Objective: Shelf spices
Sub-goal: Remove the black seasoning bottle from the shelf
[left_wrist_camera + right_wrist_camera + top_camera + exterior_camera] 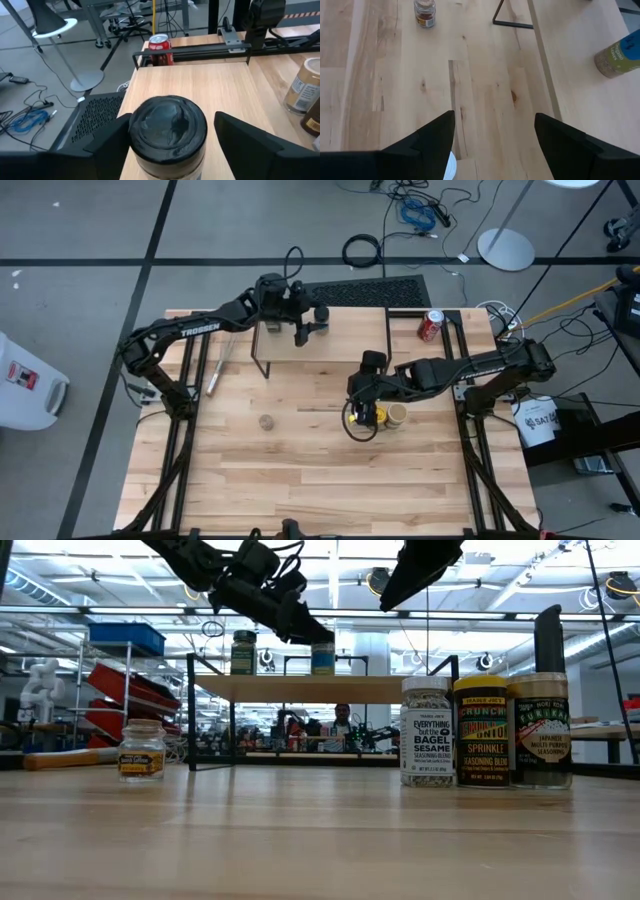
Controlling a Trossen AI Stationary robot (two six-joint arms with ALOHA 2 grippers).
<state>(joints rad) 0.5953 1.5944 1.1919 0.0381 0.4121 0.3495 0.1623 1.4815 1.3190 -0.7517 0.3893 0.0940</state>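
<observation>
Shelf: one small wood board on thin black legs, at the far side of the table.
Jars on the shelf: two – a green-lid jar toward the left end and a dark-lid jar near the middle, both upright.
Left gripper: up at the shelf, around the dark-lid jar. Its fingers stand on both sides of the lid, spread a little wider than it. I cannot tell if they touch the jar.
Jars on the table, right side: three tall ones in a row, side by side – a white-lid jar, a yellow jar and a tan-lid jar. All upright. The row stands nearer the camera than the shelf.
Small jar: one, alone on the left part of the table, well apart from the other three. It is short and clear with a yellow label.
Jars in all: six – two on the shelf, four on the table.
Right gripper: over the middle of the table, near the three tall jars. Its fingers are spread apart and hold nothing – only bare wood and the edge of a white lid show between them.
Red can: one, on the far right corner of the table, beside the shelf.
Whisk: one, lying flat on the table left of the shelf.
</observation>
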